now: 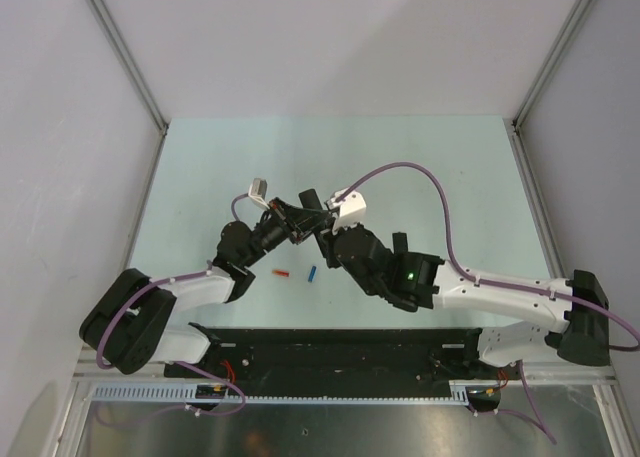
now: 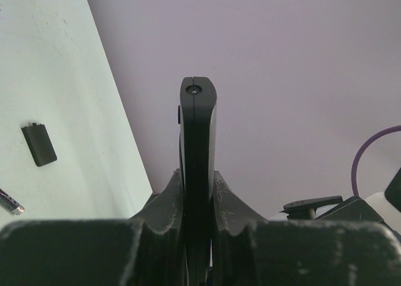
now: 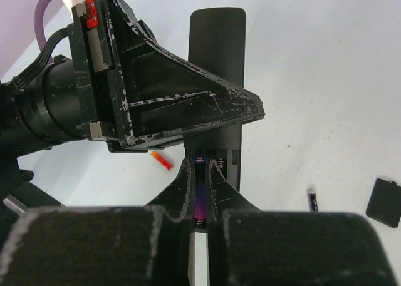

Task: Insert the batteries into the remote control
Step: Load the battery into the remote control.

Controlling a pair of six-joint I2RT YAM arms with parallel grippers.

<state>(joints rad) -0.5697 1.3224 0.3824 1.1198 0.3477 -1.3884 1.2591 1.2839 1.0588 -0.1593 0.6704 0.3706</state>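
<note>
Two pincers meet above the middle of the counter, whose edges are well apart on every side; the left pincer is clenched on the flat faces of the remote control, long axis running crosswise to its fingers; the right pincer is shut, its tips against one battery that already lies in the remote's recess; seating probably needs only a short push. The second battery lies on the counter near the loose cover, on the right pincer's side.

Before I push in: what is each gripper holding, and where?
The left gripper clamps the remote control by its flat faces, partway along; the right gripper is shut on nothing, its tips against a battery in the recess.
</note>
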